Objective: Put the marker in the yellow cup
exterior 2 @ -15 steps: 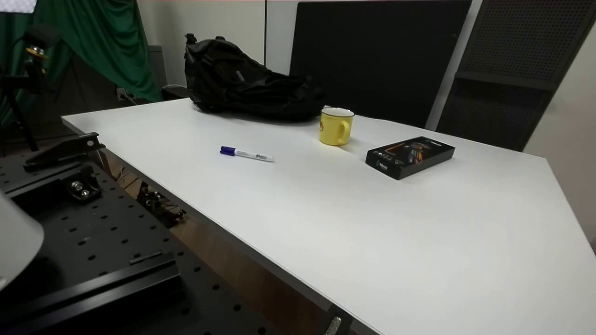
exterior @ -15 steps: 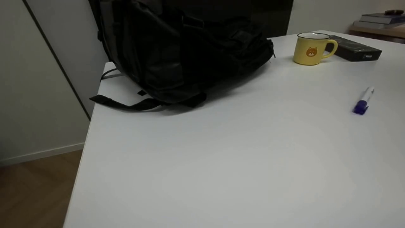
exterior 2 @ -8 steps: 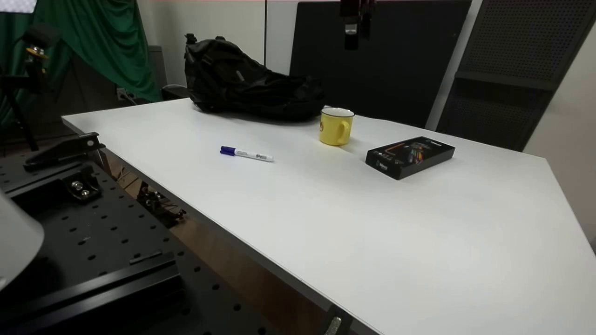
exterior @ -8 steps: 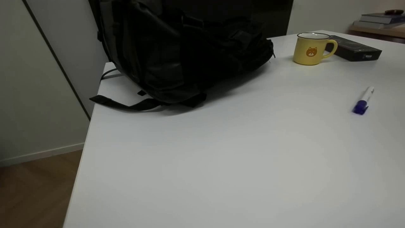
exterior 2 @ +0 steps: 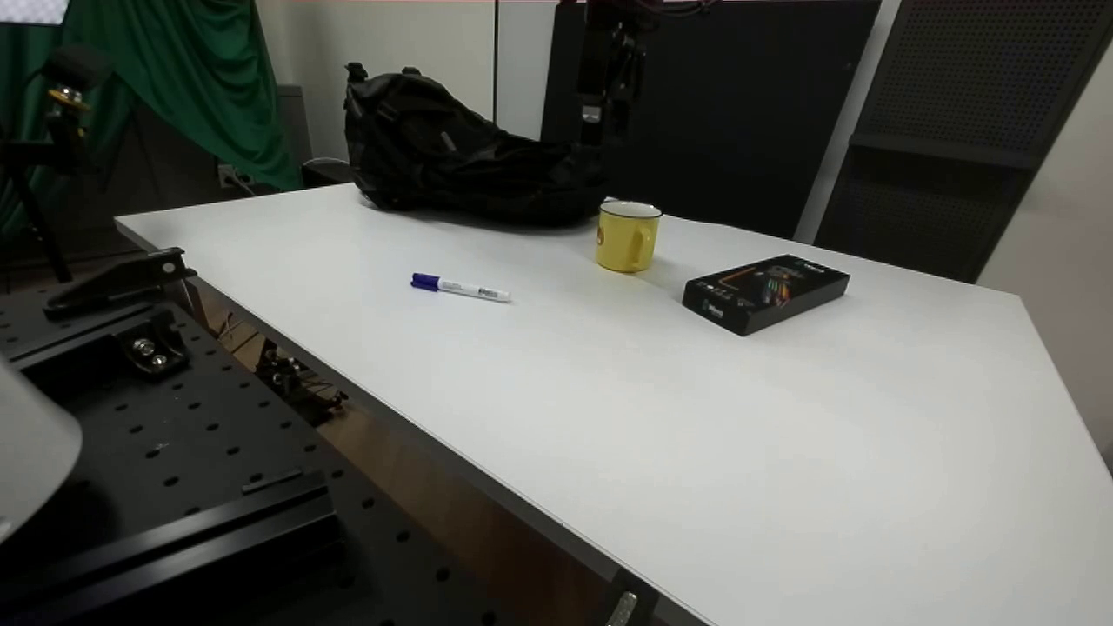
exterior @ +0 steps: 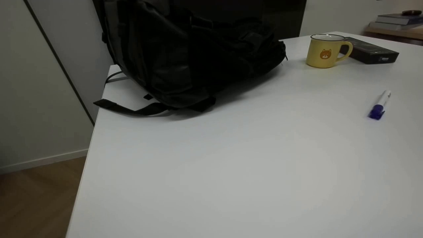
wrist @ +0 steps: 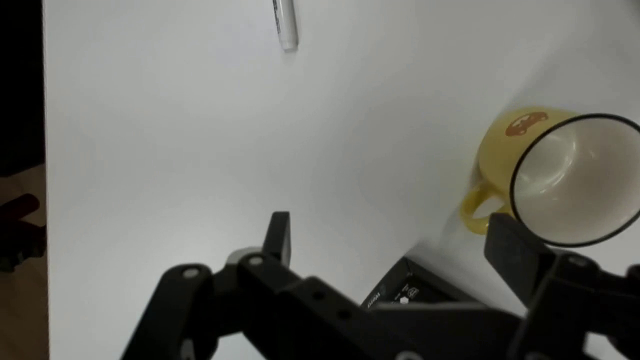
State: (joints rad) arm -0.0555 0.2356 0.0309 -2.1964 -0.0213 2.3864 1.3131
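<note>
The marker, with a white barrel and blue-purple cap, lies flat on the white table in both exterior views [exterior: 380,105] [exterior 2: 461,288]. In the wrist view only its white end [wrist: 286,25] shows at the top edge; its cap is out of view there. The yellow cup [exterior: 322,53] stands upright in both exterior views [exterior 2: 624,239], and its inside looks empty in the wrist view [wrist: 500,150]. My gripper [wrist: 387,235] is open with nothing between its fingers. In an exterior view the gripper [exterior 2: 606,130] hangs high above the table, apart from marker and cup.
A black box [exterior 2: 765,294] lies near the cup and partly shows beneath the gripper in the wrist view [wrist: 405,287]. A black backpack [exterior: 185,59] rests on the table beside the cup. The table's edge [wrist: 46,200] runs along the left of the wrist view.
The gripper has come into an exterior view from the top, then moved down and to the left. The marker, cup, box and backpack have not moved.
</note>
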